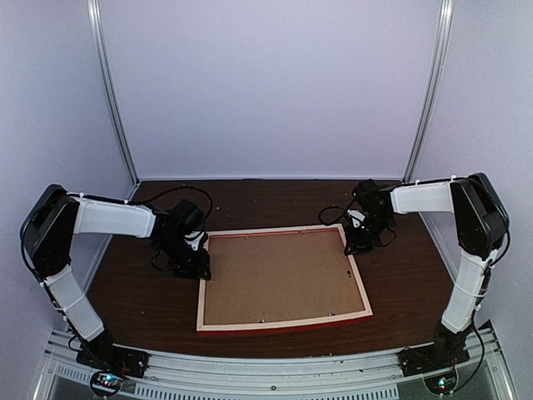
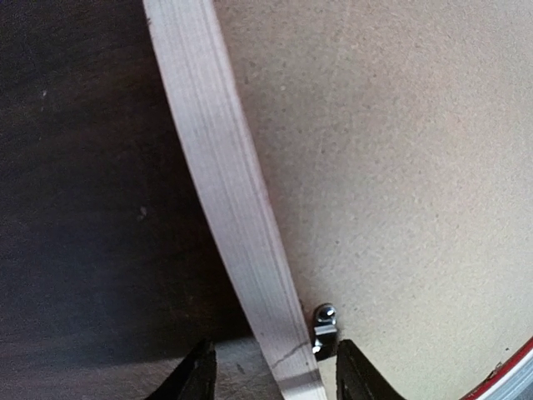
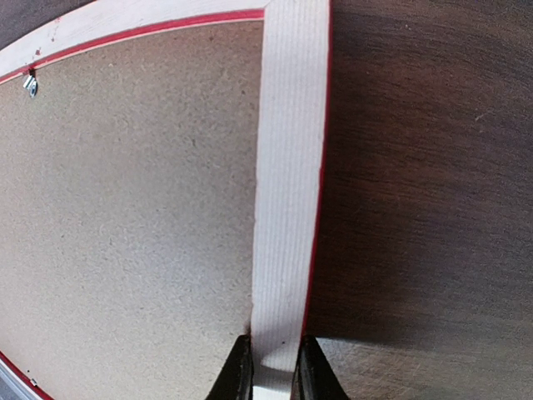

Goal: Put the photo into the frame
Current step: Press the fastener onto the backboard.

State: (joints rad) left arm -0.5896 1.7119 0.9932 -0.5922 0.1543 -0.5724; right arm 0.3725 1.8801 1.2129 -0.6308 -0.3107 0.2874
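frame [image 1: 283,322] face down, middle of table [image 1: 400,275], backing board [image 1: 279,275] in it | photo unseen | right gripper [image 3: 273,367] pinches its right side | left gripper [image 2: 275,373] straddles its left side, released | risk: one-sided lift twists frame, board slips out

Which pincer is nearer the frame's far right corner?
Right. The right pincer grips the frame on its right rail near that corner; the left pincer straddles the opposite rail, open.

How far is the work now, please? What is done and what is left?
Looks done: the frame lies face down, the brown backing board seated inside it. In hand: the right gripper pinches its right rail; the left gripper straddles the left rail, open. Left: no photo is visible, so whether it lies underneath cannot be told.
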